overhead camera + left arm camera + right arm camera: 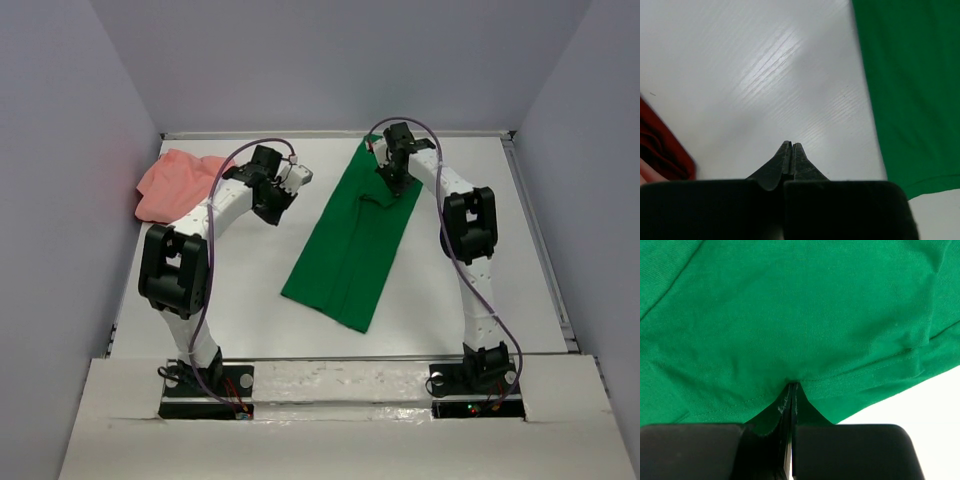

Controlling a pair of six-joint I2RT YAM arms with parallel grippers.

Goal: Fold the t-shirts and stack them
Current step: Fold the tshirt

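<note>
The bright green t-shirt (355, 235) lies folded into a long strip, slanting from the far middle of the table toward the near middle. My right gripper (392, 178) is at its far end, shut on the hem of the green t-shirt (790, 315); the cloth puckers at the fingertips (792, 386). The salmon-pink t-shirt (175, 185) lies crumpled at the far left. My left gripper (277, 203) is shut and empty (791, 144), over bare table between the two shirts. Its view shows the green t-shirt's edge (910, 90) on the right and dark red cloth (662, 150) on the left.
Grey walls enclose the white table (250, 290) on three sides. A raised rim (540, 240) runs along the table's right edge. The arm bases (205, 385) stand at the near edge.
</note>
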